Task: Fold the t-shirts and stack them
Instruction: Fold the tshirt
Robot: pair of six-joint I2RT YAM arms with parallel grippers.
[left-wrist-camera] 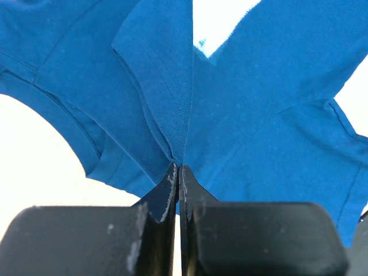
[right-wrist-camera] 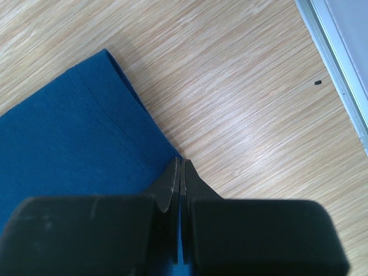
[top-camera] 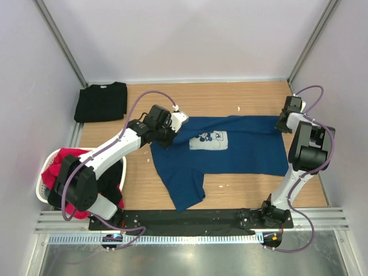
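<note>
Now left fingers [left-wrist-camera: 174,179] clamping blue shirt [top-camera: 241,150] at sleeve fold, right fingers [right-wrist-camera: 175,175] clamping hem corner; should be opening both, letting go of cloth.

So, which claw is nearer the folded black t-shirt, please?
Left. The left claw is just right of the black t-shirt; the right claw is far across the blue shirt.

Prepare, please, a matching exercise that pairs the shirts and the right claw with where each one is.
Things:
1. navy blue cotton t-shirt with pale mouse print
2. plain black cotton t-shirt
3. red cotton t-shirt
4. right claw

Places:
A. in the white plastic basket
B. shut on the navy shirt's hem corner
C. folded at the far left corner
D. spread across the wooden table

Pairs: 1-D, 2-C, 3-A, 4-B
</note>
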